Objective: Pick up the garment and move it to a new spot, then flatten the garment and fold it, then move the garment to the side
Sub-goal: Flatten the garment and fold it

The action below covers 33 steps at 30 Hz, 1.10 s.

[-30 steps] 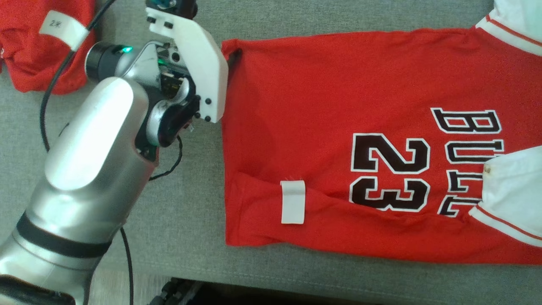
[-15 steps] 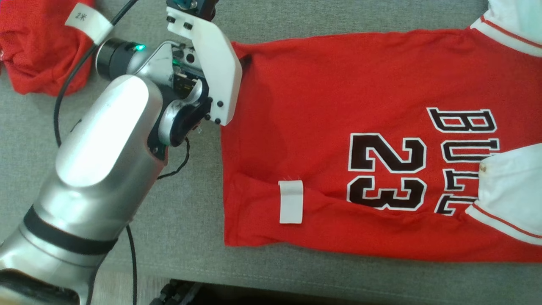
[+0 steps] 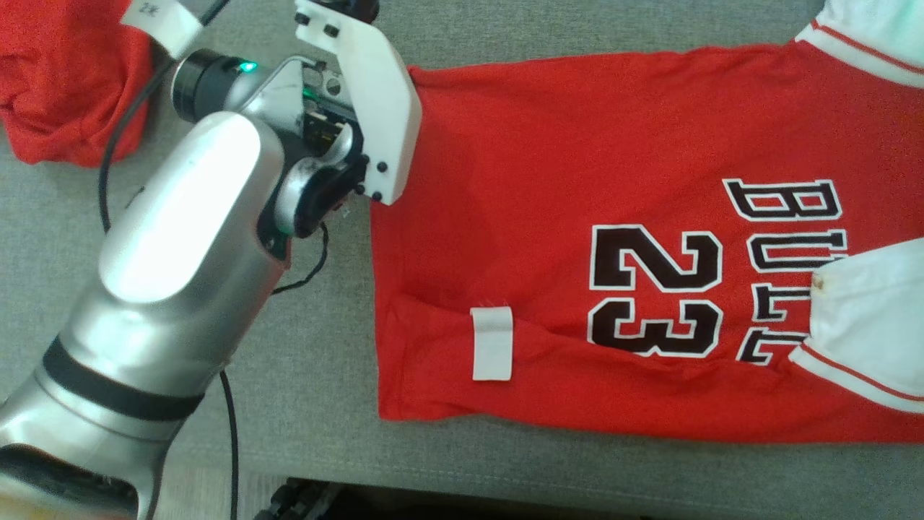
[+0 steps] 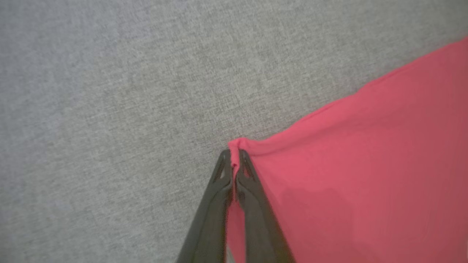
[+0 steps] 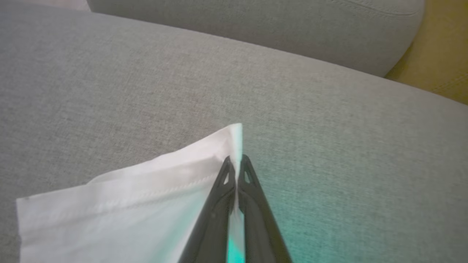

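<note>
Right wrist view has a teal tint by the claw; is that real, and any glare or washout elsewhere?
Right wrist view: a teal cast lies on the grey fabric cushion beside the right claw and tints the white sleeve edge; source unclear. Head view: glare blows out the silver forearm shell. Left wrist view: the red jersey reads washed-out pink, soft-edged.

Matt red cloth on the garment point(image 3: 548, 180) — coarse grey weave on the cushion point(image 3: 317, 375) — glossy silver shell on the left arm point(image 3: 173, 238)
</note>
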Motion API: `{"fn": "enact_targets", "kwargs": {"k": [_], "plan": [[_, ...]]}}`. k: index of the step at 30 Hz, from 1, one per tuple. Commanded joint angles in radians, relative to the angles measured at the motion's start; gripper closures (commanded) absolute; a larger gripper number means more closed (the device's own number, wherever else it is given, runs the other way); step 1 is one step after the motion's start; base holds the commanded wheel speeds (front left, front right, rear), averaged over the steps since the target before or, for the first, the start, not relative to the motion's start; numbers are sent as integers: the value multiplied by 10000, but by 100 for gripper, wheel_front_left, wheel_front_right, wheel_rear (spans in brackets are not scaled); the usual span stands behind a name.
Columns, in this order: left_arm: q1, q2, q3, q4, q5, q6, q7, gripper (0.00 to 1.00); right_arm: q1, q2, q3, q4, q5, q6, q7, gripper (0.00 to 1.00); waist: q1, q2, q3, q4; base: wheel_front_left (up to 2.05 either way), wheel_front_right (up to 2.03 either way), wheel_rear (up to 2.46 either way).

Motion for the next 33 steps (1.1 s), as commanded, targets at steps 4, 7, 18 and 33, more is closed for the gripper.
{"fn": "enact_targets", "kwargs": {"k": [4, 7, 18, 33], "plan": [[-198, 611, 620, -282, -109, 64, -53, 100, -682, 180, -484, -137, -128, 73, -626, 100, 0, 0, -62, -132, 0, 0, 0], [-321, 740, 822, -388, -153, 136, -108, 100, -887, 250, -709, -98, -1, 73, -864, 100, 0, 0, -144, -234, 0, 0, 0], [9, 1198, 1421, -1159, -375, 396, -513, 100, 37, -266, -363, -1542, 968, 73, -630, 100, 0, 0, -326, -750, 0, 0, 0], [2765, 2262, 1802, -3888, -788, 853, -989, 100, 4751, -773, -1670, -5450, 2257, 73, 359, 100, 0, 0, -1135, -1356, 0, 0, 0]]}}
